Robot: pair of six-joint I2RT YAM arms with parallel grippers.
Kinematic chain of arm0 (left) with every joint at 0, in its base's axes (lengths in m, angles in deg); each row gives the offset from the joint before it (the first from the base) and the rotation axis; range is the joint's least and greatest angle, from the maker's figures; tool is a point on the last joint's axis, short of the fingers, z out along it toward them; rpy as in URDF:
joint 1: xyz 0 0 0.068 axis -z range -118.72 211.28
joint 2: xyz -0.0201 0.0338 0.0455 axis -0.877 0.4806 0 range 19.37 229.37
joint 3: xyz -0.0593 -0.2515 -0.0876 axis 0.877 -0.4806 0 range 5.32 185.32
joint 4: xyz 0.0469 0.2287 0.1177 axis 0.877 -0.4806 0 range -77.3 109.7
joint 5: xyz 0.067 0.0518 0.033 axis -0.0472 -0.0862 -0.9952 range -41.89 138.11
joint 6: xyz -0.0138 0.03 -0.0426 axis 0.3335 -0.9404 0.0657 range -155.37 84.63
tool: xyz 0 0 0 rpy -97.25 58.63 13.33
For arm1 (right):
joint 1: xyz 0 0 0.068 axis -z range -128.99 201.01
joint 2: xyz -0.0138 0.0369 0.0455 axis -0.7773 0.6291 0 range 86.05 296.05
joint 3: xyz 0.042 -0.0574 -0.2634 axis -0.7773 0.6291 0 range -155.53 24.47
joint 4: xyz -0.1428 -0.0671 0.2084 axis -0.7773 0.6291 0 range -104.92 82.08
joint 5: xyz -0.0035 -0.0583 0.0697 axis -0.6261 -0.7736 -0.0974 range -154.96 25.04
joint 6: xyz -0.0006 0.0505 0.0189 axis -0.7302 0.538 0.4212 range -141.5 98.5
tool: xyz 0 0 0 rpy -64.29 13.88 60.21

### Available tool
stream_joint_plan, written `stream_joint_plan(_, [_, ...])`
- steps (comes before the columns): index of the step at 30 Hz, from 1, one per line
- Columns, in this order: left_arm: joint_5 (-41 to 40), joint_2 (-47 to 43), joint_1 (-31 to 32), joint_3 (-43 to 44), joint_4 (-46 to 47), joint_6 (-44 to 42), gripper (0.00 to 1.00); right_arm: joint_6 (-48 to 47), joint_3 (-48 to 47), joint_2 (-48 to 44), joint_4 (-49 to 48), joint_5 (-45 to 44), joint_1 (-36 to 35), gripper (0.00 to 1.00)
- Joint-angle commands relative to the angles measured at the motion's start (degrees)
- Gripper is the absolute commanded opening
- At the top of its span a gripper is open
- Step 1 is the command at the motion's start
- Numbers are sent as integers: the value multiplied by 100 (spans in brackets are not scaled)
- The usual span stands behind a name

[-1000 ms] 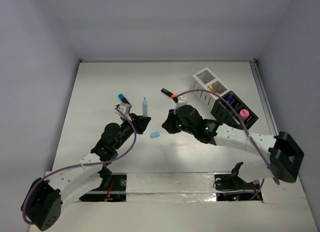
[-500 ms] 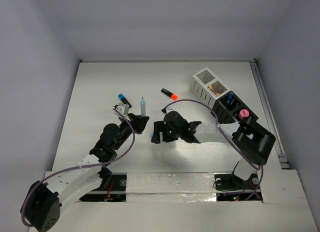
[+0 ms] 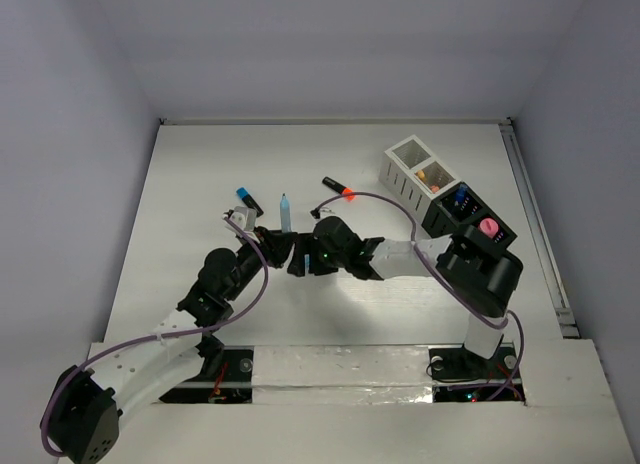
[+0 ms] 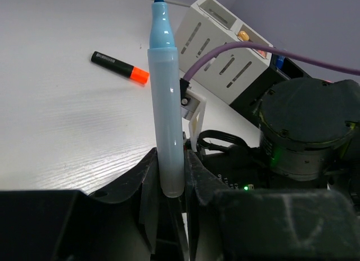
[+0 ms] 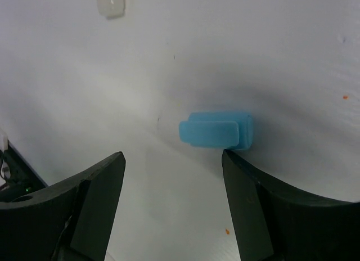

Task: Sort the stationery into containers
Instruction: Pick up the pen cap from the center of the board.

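L hand (image 4: 171, 182) is clamped tight on the pale marker (image 4: 166, 103), gripping its lower end. It stands upright, tip up, cap off. From the top cam I see that marker (image 3: 285, 212) about mid-table, a bit left of centre. R hand (image 5: 171, 160) is spread wide and low over the table (image 3: 200, 164), just beside the L hand (image 3: 275, 246). Wrist cam shows the blue cap (image 5: 216, 130) lying flat between its fingers (image 5: 101, 199), nearer one than the other; no contact that I can make out. In the top cam the R hand (image 3: 300, 259) hides all but a bit of the cap. Orange-cap marker (image 3: 338, 188) lies loose toward the far edge, blue-cap marker (image 3: 245, 197) toward the left. Boxes (image 3: 415, 169) run along the right edge near the far corner, whites farthest, w/ a pink cylinder (image 3: 488, 227) in a black one.
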Motion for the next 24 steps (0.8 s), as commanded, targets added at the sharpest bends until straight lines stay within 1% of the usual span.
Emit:
stream_joint_plan(1, [-42,-111,-13,149,195,-30,0,-253,-421,317,330,-547,-26,76])
stream_joint_plan(4, [-42,-120,-13,149,177,-30,0,-516,-676,511,733,-722,-26,74])
stream_joint_plan(7, [-86,-164,-13,149,177,-39,0,-657,-958,625,1173,-916,-26,71])
stream_joint_plan(8, [-234,-190,-13,140,169,-39,0,-675,-1019,678,1252,-977,-26,70])
stream_joint_plan(14, [-323,-287,-13,131,116,-39,0,-780,-1239,906,1367,-1101,-26,68])
stream_joint_plan(17, [-367,-305,-13,131,90,-48,0,-833,-1432,1038,1394,-1109,-26,63])
stream_joint_plan(18, [-376,-313,-13,131,81,-48,0,-859,-1502,1117,1507,-1179,-26,59])
stream_joint_plan(21, [-411,-357,-13,131,54,-48,0,-921,-1670,1205,1692,-1250,-78,53])
stream_joint_plan(24, [-420,-401,-13,123,54,-56,0,-965,-1723,1258,1815,-1303,-79,50])
